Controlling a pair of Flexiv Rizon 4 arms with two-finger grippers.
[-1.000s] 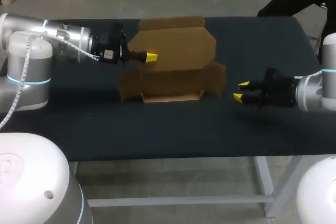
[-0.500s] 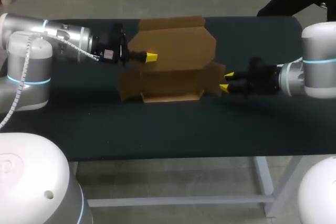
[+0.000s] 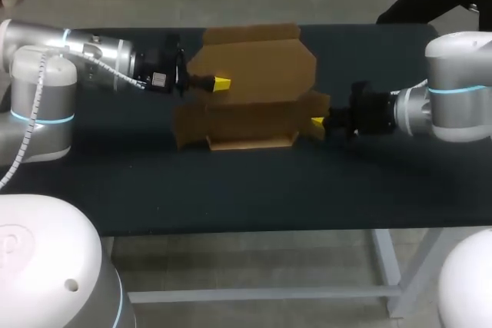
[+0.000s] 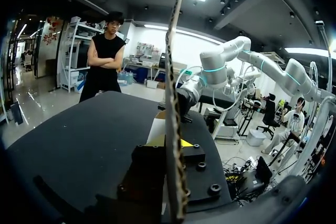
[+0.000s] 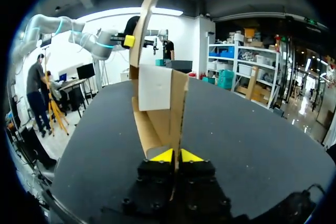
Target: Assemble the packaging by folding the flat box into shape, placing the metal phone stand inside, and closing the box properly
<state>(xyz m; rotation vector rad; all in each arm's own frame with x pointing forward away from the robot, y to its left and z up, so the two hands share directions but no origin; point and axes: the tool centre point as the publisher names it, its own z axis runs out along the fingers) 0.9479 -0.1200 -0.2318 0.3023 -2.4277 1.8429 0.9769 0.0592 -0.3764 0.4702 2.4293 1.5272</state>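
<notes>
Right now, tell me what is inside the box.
Only bare cardboard shows inside the box; no phone stand is in view. Its upright panel and side flaps hide part of the interior, so that part cannot be checked.

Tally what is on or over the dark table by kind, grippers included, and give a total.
brown cardboard box, partly folded: 1
two-finger grippers with yellow tips: 2, the left gripper, shut on a panel of the box, and the right gripper, closing on a flap of the box
Total: 3
</notes>
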